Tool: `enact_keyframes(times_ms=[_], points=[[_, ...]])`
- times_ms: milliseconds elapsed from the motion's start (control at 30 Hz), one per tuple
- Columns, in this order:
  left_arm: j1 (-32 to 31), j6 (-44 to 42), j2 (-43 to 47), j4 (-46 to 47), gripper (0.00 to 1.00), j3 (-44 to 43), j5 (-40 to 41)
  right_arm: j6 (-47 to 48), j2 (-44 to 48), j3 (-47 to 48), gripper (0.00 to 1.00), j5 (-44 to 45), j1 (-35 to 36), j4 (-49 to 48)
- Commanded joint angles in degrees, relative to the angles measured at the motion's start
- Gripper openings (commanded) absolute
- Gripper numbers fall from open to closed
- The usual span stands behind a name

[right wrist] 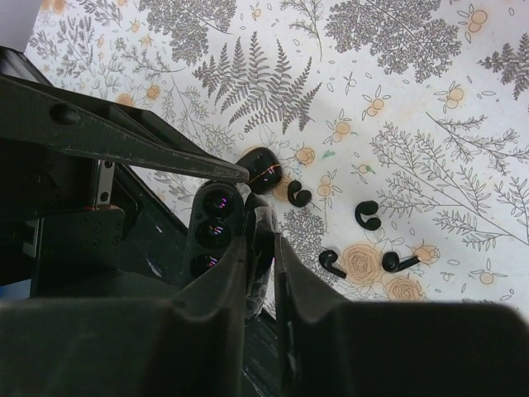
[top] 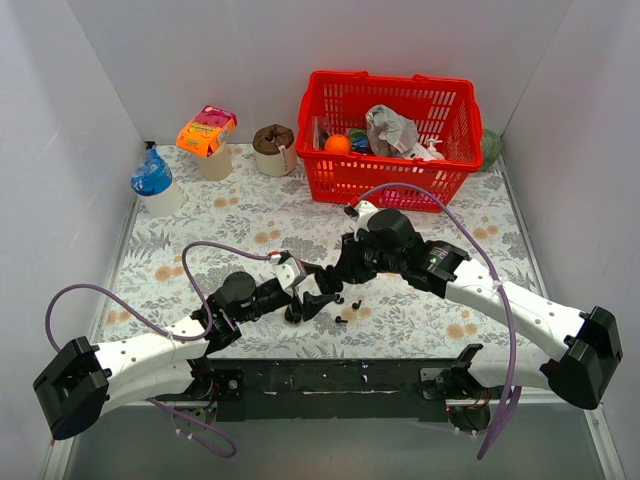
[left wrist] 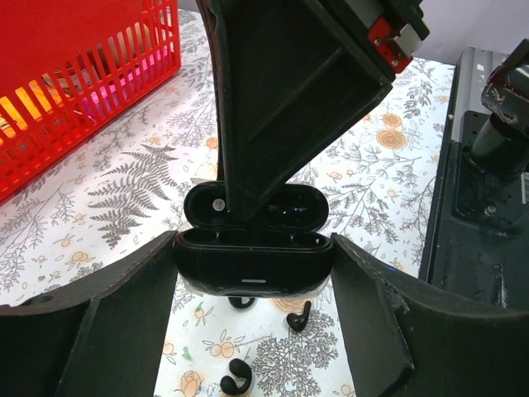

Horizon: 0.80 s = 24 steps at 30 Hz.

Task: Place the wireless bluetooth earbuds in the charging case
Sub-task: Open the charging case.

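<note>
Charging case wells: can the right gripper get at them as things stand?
Probably yes. The left gripper clamps the charging case by its ends with the lid open, and only a finger of the right gripper stands over the wells. Whether it holds anything I can't tell.

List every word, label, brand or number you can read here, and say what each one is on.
No text is readable in any view.
Print on the orange packet: too blurred to read.
Print on the blue packet: too small to read.
The silver bag: no legible print.
The charging case: no lettering visible, only a small pale bar on its front.
</note>
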State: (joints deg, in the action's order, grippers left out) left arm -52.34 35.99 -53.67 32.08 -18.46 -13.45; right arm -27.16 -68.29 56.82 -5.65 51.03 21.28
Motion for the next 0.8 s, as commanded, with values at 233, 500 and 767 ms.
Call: enact_keyframes(times_ms=[233, 500, 767], points=[[-0.2, 1.5, 0.8, 1.7, 0.05, -0.3, 1.1, 3.2, 0.3, 4.3, 0.01, 3.8, -0.2, 2.4], [-0.2, 5.6, -1.8, -1.9, 0.98, -2.4, 8.6, 11.4, 2.5, 10.1, 0.01, 9.6, 0.0, 8.1], [-0.1, 10.9, 0.2, -4.0, 0.98, -4.6, 14.2, 20.6, 4.7, 13.3, 0.01, 9.1, 0.0, 10.2]])
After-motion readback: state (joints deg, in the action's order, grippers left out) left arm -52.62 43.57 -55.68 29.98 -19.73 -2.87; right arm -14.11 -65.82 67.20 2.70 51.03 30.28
